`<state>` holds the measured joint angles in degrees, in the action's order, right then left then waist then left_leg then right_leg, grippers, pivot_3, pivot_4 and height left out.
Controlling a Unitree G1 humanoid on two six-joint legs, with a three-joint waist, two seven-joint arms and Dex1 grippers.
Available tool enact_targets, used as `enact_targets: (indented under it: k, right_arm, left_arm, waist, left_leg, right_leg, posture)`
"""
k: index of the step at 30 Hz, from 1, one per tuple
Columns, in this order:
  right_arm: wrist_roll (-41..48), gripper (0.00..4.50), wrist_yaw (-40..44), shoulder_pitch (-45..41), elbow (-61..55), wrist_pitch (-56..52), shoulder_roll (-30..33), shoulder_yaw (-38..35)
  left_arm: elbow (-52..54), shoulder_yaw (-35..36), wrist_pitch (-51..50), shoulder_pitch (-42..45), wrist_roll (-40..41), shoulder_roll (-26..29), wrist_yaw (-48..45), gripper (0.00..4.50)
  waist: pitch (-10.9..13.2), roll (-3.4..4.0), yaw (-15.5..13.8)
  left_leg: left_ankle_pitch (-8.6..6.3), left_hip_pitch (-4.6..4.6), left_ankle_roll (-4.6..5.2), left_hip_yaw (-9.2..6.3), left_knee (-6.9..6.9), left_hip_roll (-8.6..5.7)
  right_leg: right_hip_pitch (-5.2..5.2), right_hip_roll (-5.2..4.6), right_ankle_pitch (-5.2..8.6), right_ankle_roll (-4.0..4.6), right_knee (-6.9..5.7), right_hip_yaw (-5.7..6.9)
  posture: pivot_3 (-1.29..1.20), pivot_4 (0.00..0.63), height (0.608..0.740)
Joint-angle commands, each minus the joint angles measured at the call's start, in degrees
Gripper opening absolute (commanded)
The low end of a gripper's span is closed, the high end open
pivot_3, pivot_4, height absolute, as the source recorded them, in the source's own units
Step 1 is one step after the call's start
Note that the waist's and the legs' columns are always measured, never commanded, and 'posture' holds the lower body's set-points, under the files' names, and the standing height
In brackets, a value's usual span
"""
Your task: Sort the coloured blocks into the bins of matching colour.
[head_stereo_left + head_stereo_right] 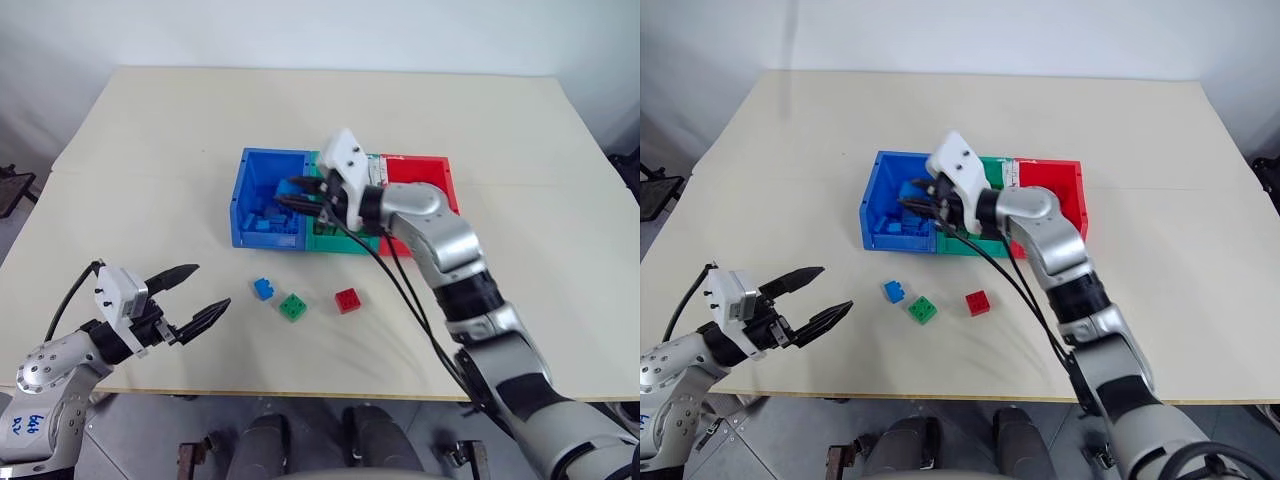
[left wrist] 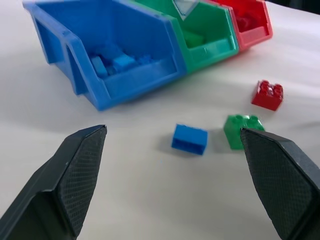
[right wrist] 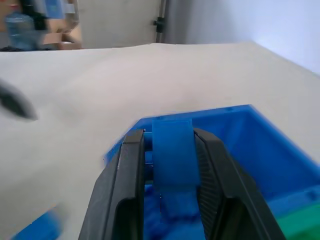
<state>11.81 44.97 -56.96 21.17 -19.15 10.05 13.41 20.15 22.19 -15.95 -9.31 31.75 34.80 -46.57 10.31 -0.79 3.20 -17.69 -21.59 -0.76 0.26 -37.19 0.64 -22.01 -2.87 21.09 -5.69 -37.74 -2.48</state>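
The bins stand in a joined row mid-table: blue bin (image 1: 243, 205), green bin (image 1: 338, 243), red bin (image 1: 425, 170). My right gripper (image 1: 290, 195) hovers over the blue bin, shut on a blue block (image 3: 172, 155) held upright between its fingers. Three coloured blocks lie on the table in front of the bins: a blue block (image 1: 263, 288), a green block (image 1: 293, 306) and a red block (image 1: 348, 300). My left gripper (image 1: 210, 287) stands open near the table's front left, pointing toward these blocks with nothing between its fingers.
Several blue bricks lie inside the blue bin (image 2: 117, 62). A green brick (image 2: 192, 37) rests in the green bin and a red one (image 2: 245, 22) in the red bin. Black cables (image 1: 400, 290) hang along my right arm over the table (image 1: 150, 130).
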Motion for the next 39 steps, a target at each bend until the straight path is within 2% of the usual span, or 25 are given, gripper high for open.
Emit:
enact_targets:
  k: [1,4,6,8,9,14,18,22,26,29,33,36,38,39]
  right_arm:
    - [-1.32,1.87,-0.95,-2.34,5.53,4.12,-1.54,-1.58]
    - [-1.46,2.82,-0.20,-2.73,7.14,5.44,-2.41,-1.81]
    - [-1.32,3.57,0.39,-2.43,6.79,6.02,-2.34,-2.12]
    - [-0.66,4.27,1.78,-1.02,4.47,6.20,-0.98,-2.66]
    - [0.23,4.48,3.47,0.54,2.06,6.64,0.33,-3.17]
    - [6.72,4.48,13.25,12.60,-13.40,7.61,8.93,-6.85]
    - [10.26,4.48,19.13,26.21,-21.48,12.85,17.79,-13.40]
    - [13.11,4.48,23.91,40.54,-22.98,19.46,25.60,-22.90]
    - [13.77,4.48,28.10,50.99,-22.63,23.82,31.49,-28.88]
    - [13.75,4.48,31.32,57.10,-18.20,27.42,35.55,-33.80]
    - [13.59,4.48,31.25,57.71,-14.85,29.31,36.49,-34.43]
    - [14.01,4.48,31.39,50.11,-19.62,23.49,33.47,-25.22]
    - [14.76,4.48,31.21,45.29,-21.71,17.75,31.89,-20.43]
    - [13.94,4.48,32.65,42.74,-21.65,15.86,31.30,-17.20]
  left_arm:
    - [2.43,1.31,0.83,-0.68,1.16,-0.32,0.59,4.50]
    - [2.57,1.12,1.14,-0.96,0.97,-0.53,0.80,4.50]
    - [2.66,0.74,1.25,-0.90,0.92,-0.60,0.81,4.50]
    - [2.74,0.09,1.26,-0.54,0.86,-0.51,0.55,4.50]
    - [2.71,-0.38,1.29,-0.17,0.76,-0.27,0.19,4.50]
    - [1.37,-2.85,1.37,2.67,0.08,1.17,-1.93,4.50]
    - [-1.96,-6.67,1.88,7.41,-1.21,3.19,-5.90,4.50]
    - [-5.96,-13.50,1.97,13.47,-3.51,4.90,-11.02,4.50]
    - [-9.34,-18.36,4.50,17.96,-5.50,5.03,-16.00,4.50]
    - [-12.73,-20.96,5.95,21.90,-6.43,4.17,-18.28,4.50]
    - [-16.07,-21.66,8.46,24.45,-7.16,3.47,-19.61,4.50]
    - [-16.53,-18.74,7.23,22.49,-4.84,4.33,-19.80,4.50]
    - [-16.55,-17.59,7.73,20.84,-4.53,5.08,-20.60,4.50]
    - [-16.75,-17.21,8.55,19.75,-4.87,5.59,-21.33,4.50]
  waist:
    - [0.00,0.00,0.04]
    - [0.00,0.00,0.25]
    - [0.00,0.00,0.34]
    - [0.00,0.00,0.46]
    - [0.00,0.00,0.44]
    - [0.00,0.00,-0.71]
    - [0.00,0.00,-1.33]
    - [0.00,0.01,-1.74]
    - [0.00,0.01,-1.43]
    - [0.00,0.01,-1.49]
    - [0.05,-0.02,-1.15]
    - [0.10,-0.03,-1.17]
    - [0.15,-0.06,0.37]
    - [0.15,-0.06,0.24]
  left_leg:
    - [0.00,-0.01,0.00,0.00,0.05,0.00]
    - [-0.03,-0.06,-0.02,0.04,0.08,0.00]
    - [-0.04,-0.42,-0.01,0.10,-0.01,0.00]
    - [-0.03,-0.78,-0.02,0.13,-0.12,-0.01]
    - [-0.03,-0.78,-0.02,0.12,-0.12,-0.01]
    - [-0.08,-0.80,0.06,0.00,-0.13,-0.11]
    - [-0.13,-0.79,0.17,0.06,-0.22,-0.20]
    - [-0.13,-0.72,0.19,0.06,-0.21,-0.24]
    - [-0.10,-0.65,0.21,0.22,-0.23,-0.23]
    - [-0.08,-0.55,0.22,0.36,-0.27,-0.11]
    - [-0.08,-0.29,0.38,0.43,-0.42,-0.03]
    - [-0.09,0.58,0.40,0.44,-0.20,-0.01]
    - [-0.01,0.57,0.36,0.46,-0.23,0.06]
    - [0.12,0.53,0.29,0.45,-0.19,0.12]
  right_leg:
    - [-0.01,-0.03,0.00,0.00,-0.02,0.11]
    - [-0.05,-0.17,0.00,0.00,-0.10,0.48]
    - [-0.40,-0.24,0.00,0.00,-0.18,0.59]
    - [-0.71,-0.24,-0.01,0.00,-0.20,0.63]
    - [-0.71,-0.24,-0.01,-0.01,-0.21,0.65]
    - [-0.63,-0.35,-0.01,-0.01,-0.15,0.77]
    - [-0.51,-0.44,-0.02,-0.04,-0.03,0.79]
    - [-0.41,-0.44,-0.02,-0.05,0.02,0.78]
    - [-0.37,-0.41,-0.03,-0.06,0.02,0.73]
    - [-0.35,-0.29,-0.03,-0.07,0.04,0.64]
    - [-0.16,-0.19,-0.04,-0.04,-0.03,0.54]
    - [0.69,-0.22,-0.04,0.01,0.11,0.50]
    - [0.66,-0.23,-0.14,0.19,0.14,0.49]
    - [0.53,-0.24,-0.21,0.27,0.06,0.57]
  posture:
    - [0.00,0.150,0.740]
    - [0.00,0.150,0.740]
    - [0.00,0.150,0.740]
    - [0.00,0.150,0.740]
    - [0.00,0.150,0.740]
    - [0.00,0.150,0.740]
    - [0.00,0.150,0.740]
    - [0.00,0.150,0.740]
    - [0.00,0.150,0.740]
    - [0.00,0.150,0.740]
    - [0.00,0.150,0.740]
    - [0.00,0.150,0.740]
    - [0.00,0.150,0.740]
    - [0.00,0.150,0.740]
